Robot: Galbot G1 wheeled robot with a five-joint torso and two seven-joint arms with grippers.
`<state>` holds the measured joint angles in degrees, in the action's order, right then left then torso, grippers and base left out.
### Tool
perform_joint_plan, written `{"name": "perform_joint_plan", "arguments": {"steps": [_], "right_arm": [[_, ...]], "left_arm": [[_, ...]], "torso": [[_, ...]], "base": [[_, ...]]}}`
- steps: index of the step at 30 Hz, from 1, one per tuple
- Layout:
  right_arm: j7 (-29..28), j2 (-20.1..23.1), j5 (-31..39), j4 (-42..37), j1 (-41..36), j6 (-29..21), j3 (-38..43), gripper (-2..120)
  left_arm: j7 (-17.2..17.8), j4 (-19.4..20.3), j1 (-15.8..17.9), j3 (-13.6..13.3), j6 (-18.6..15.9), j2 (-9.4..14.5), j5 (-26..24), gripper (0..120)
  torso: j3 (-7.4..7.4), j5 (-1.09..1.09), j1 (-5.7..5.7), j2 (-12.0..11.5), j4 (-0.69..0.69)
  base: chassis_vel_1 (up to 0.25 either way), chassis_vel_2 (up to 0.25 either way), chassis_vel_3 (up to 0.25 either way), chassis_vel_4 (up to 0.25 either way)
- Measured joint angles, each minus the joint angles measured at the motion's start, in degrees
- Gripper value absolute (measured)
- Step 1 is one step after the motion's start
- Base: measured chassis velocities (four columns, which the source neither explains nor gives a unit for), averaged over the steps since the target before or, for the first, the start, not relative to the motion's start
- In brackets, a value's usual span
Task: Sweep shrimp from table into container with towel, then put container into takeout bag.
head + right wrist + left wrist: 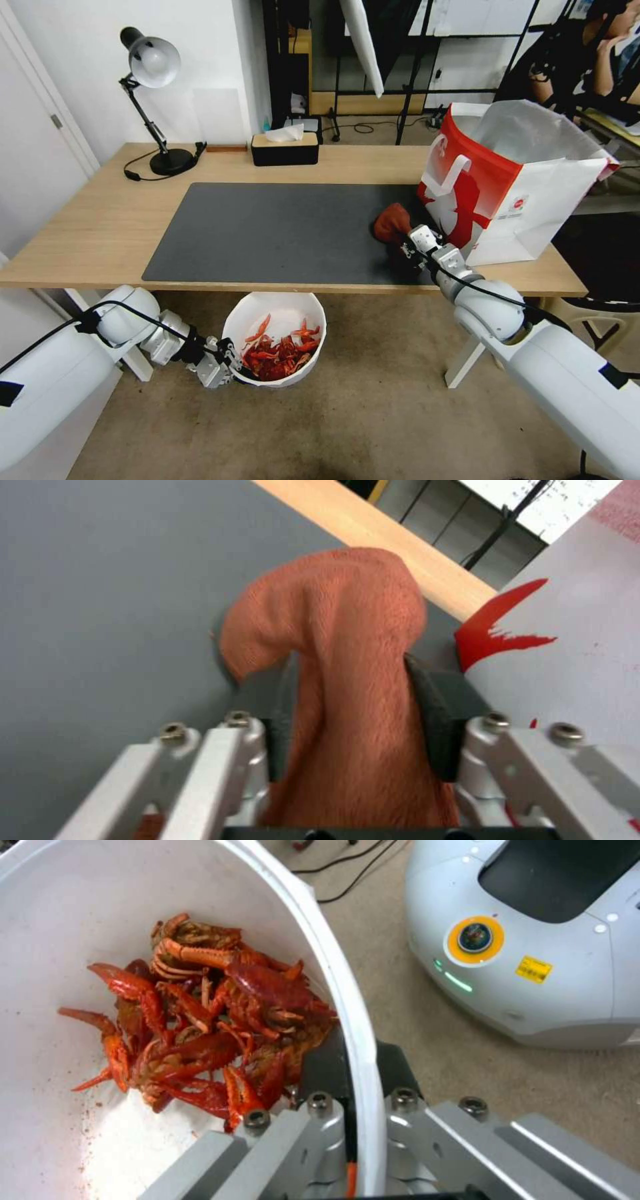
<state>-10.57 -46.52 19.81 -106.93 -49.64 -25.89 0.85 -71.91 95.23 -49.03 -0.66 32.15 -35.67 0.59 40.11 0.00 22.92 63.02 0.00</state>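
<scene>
Below the table's (100, 227) front edge, the white container (277, 313) hangs with a pile of red shrimp (280, 352) inside. My left gripper (230, 365) is shut on its rim (347, 1005), one finger inside and one outside; the shrimp (207, 1020) lie against the inner finger. On the right of the dark mat (267, 233), my right gripper (405, 245) is opening on the rust-brown towel (392, 223), whose plush fold (333, 630) bulges past the pads (437, 715). The red-and-white takeout bag (520, 187) stands open right beside it.
A black desk lamp (157, 73) stands at the table's back left and a black tissue box (285, 148) at the back centre. Beige carpet lies under the container. The robot's white base (533, 940) sits near the container on the floor.
</scene>
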Motion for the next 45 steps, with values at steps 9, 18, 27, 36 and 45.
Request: {"name": "perform_joint_plan", "arguments": {"steps": [9, 18, 27, 36, 45], "right_arm": [[-0.8, -0.14, -0.58, -8.06, -9.62, 0.47, 7.82, 79], [-0.28, -0.49, -1.68, -16.14, -22.78, 3.23, 15.56, 100], [2.75, -1.93, -3.98, -21.29, -36.45, 7.16, 17.37, 100], [3.3, -4.06, -5.48, -19.08, -39.03, 9.67, 16.95, 100], [2.95, -4.6, -5.33, -18.41, -37.95, 9.76, 17.1, 100]], "left_arm": [[-0.03, 0.61, -0.37, 0.33, -0.03, 0.64, -0.12, 0], [-0.13, 1.93, -1.31, 0.89, -0.05, 1.4, -0.11, 0], [-0.47, 4.01, -5.61, 5.5, 0.02, 3.16, -0.2, 0], [-1.5, 6.72, -6.18, 5.89, 0.06, 4.66, -0.51, 0], [-4.5, 13.58, -8.81, 7.25, 0.09, 6.83, -2.23, 0]], "torso": [[0.0, -0.01, 0.0, 0.01, -0.01], [-0.01, 0.0, 0.0, 0.01, 0.0], [-0.01, -0.01, -0.01, 0.01, -0.01], [0.0, 0.01, 0.0, 0.01, 0.0], [0.0, -0.02, 0.0, 0.0, 0.0]], "base": [[0.0, 0.0, 0.0, 0.0], [0.0, 0.0, 0.0, 0.0], [0.0, 0.0, 0.0, 0.0], [0.0, 0.0, 0.0, 0.0], [0.0, 0.0, 0.0, 0.0]]}}
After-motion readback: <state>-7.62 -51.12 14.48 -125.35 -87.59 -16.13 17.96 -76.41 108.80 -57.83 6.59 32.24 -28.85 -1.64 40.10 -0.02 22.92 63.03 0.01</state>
